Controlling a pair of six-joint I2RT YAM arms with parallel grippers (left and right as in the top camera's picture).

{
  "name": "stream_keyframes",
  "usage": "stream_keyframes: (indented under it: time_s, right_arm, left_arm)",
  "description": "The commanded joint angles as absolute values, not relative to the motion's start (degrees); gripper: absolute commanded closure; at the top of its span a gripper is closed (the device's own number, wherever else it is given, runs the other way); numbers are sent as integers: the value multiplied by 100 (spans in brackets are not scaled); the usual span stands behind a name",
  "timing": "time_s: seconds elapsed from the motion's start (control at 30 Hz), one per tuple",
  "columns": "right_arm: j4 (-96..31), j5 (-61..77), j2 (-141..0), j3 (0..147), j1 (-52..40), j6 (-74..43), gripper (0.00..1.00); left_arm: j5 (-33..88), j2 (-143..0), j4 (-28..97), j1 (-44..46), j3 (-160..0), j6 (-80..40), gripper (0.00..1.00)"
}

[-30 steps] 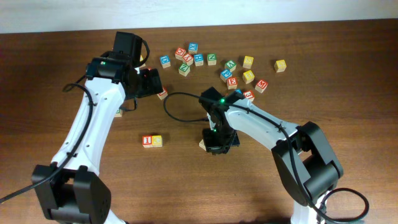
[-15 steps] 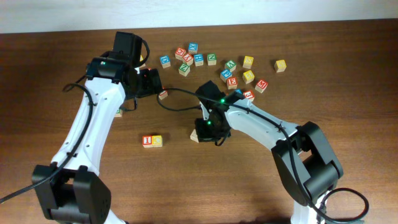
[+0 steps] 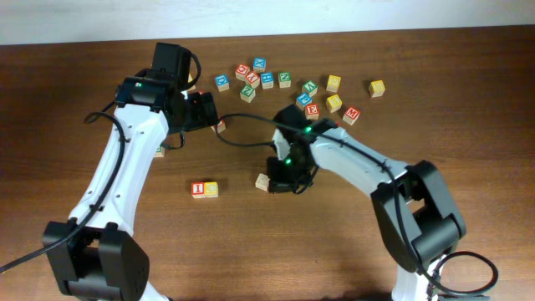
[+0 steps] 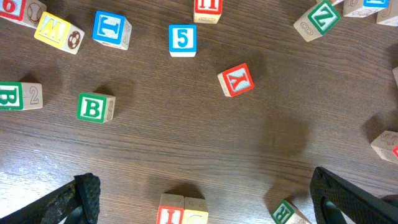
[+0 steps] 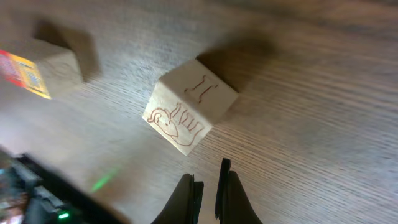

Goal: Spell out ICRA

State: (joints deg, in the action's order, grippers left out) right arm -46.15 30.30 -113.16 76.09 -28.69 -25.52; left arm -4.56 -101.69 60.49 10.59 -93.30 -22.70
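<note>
- Brown wooden tabletop: the red-faced wooden "I" cube and yellow "C" cube sat touching, left of centre.
- The green "R" cube lay apart, beside the right gripper, which was pressed closed and empty.
- The red "Y" cube sat toward the far edge, near the left gripper, its fingers spread wide.

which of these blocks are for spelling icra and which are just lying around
For the job: red I block, yellow C block, green R block.

Just lying about: red Y block, blue 5 block, yellow W block, green Z block.
</note>
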Motion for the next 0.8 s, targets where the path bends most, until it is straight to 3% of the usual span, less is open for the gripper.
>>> stream_keyframes:
  time_s: [0.0, 0.77]
  right_arm:
    - [-4528, 3686, -11286, 7620, -2534, -2561, 96]
    - [-4160, 3214, -11288, 7579, -2814, -2714, 96]
  left_arm:
    - [-499, -10167, 6055, 1070, -9432, -2222, 1]
    - [-499, -10167, 6055, 1070, -9432, -2222, 1]
